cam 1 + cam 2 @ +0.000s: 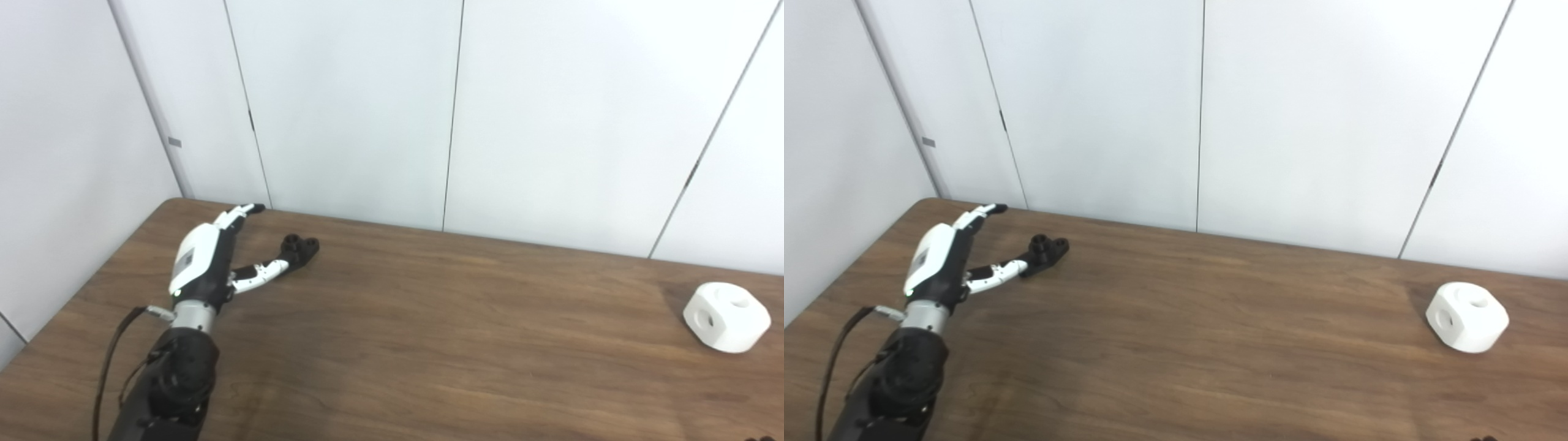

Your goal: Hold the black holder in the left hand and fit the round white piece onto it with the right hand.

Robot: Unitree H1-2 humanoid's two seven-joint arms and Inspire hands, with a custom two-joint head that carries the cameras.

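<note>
One black holder (300,247) lies flat on your table (429,343), far left, near the back edge. Your left hand (211,257) sits low beside it, spread wide and holding nothing; the thumb tip meets the holder's near end, fingers (240,212) reaching past toward the wall. One round white piece (726,316), holes showing, rests well apart at the far right. Right hand: only a dark tip at the bottom corner; you can't tell its state.
</note>
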